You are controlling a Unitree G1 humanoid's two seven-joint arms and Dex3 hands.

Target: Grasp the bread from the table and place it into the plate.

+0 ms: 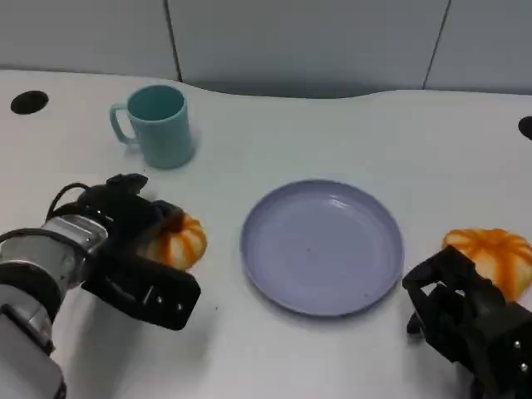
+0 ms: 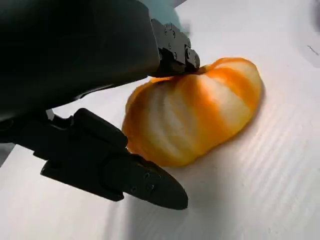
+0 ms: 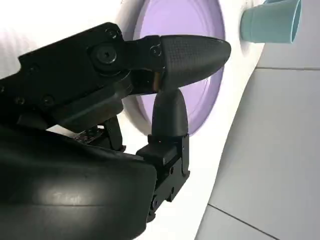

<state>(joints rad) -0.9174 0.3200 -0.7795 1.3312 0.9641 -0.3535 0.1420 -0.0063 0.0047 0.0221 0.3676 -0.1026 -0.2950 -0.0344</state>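
Note:
An orange-and-white striped bread (image 1: 181, 241) lies on the white table, left of the lavender plate (image 1: 274, 274). My left hand (image 1: 133, 249) reaches around its left side. In the left wrist view one finger (image 2: 172, 50) touches the top of the bread (image 2: 200, 110), and another finger (image 2: 120, 170) lies along the table beside it with a small gap. The bread rests on the table. My right hand (image 1: 465, 320) rests at the lower right, holding nothing, with its fingers (image 3: 190, 50) closed. The plate (image 3: 195, 20) has nothing on it.
A second striped bread (image 1: 495, 253) lies right of the plate, just beyond my right hand. A teal mug (image 1: 158, 125) stands behind my left hand, and the same mug (image 3: 272, 22) is in the right wrist view. Dark holes mark the table's far corners.

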